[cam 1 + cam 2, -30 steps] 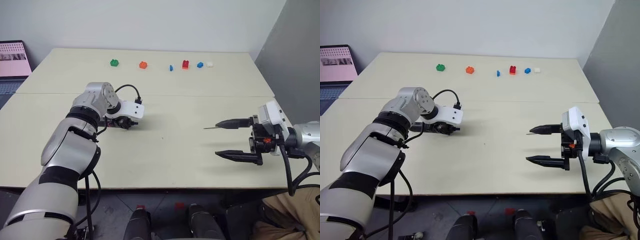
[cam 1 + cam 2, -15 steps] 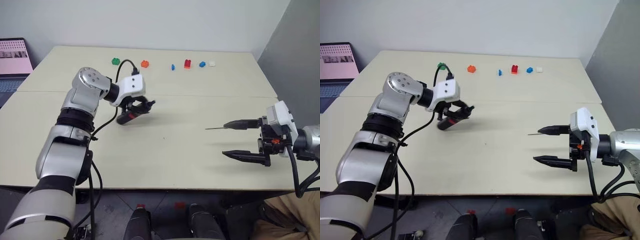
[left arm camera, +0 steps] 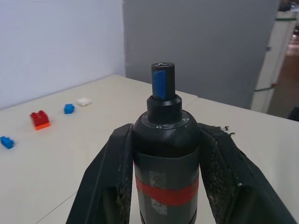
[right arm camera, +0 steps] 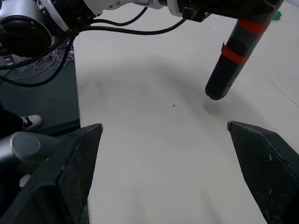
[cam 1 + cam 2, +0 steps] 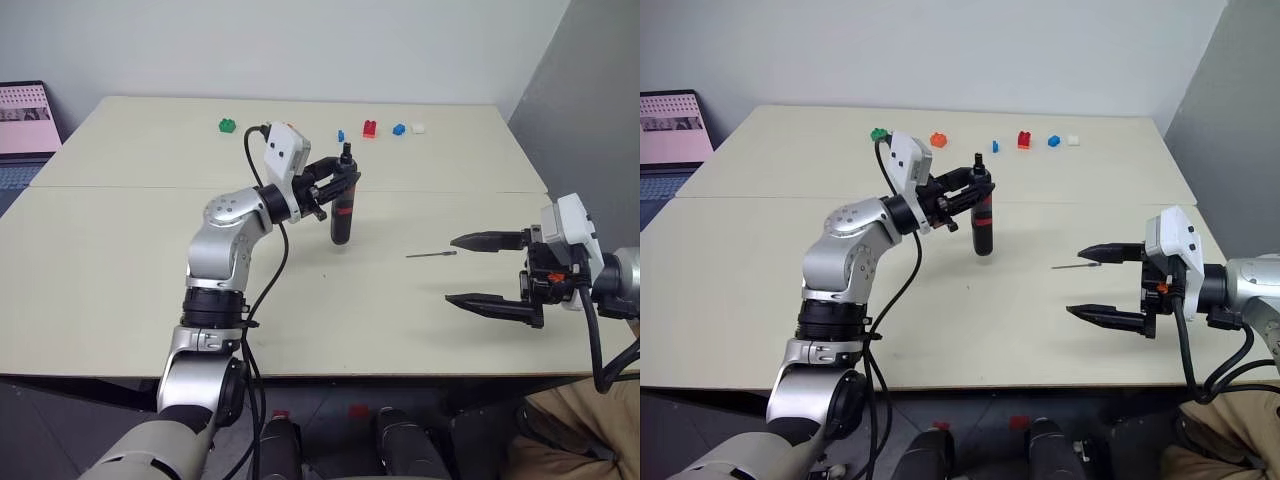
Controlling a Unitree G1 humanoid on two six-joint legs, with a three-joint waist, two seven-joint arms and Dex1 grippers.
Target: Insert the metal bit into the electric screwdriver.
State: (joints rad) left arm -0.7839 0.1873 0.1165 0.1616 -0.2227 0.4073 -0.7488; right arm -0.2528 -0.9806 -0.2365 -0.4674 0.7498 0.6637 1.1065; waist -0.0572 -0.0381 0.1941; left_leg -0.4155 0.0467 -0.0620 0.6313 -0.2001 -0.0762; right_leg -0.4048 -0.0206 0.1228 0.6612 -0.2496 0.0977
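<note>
Since the earlier frame, the left tool (image 5: 335,184) had lifted the electric screwdriver (image 5: 343,212) off the counter (image 5: 120,260) and carried it up and toward the centre, turning it from lying to roughly upright; the right tool (image 5: 482,270) had held its place. The left tool was clamped on the screwdriver's upper body, with its narrow end uppermost and its blunt end hanging clear above the counter. The right tool stood wide, with nothing between its fingers. The metal bit (image 5: 431,254) appeared to lie on the counter just off the tip of the right tool's upper finger; that finger was well above it, not touching it. The step in hand was judged to be presenting the screwdriver for insertion, with the bit not yet gripped. To do this well, the right tool would need to pinch the bit near one end, leaving most of its length free, and check that it sat straight. The left tool should then tilt the narrow end toward the right tool, so that both axes lined up before any push. A slow approach was advisable, because the thin rod could slip or skid aside.
</note>
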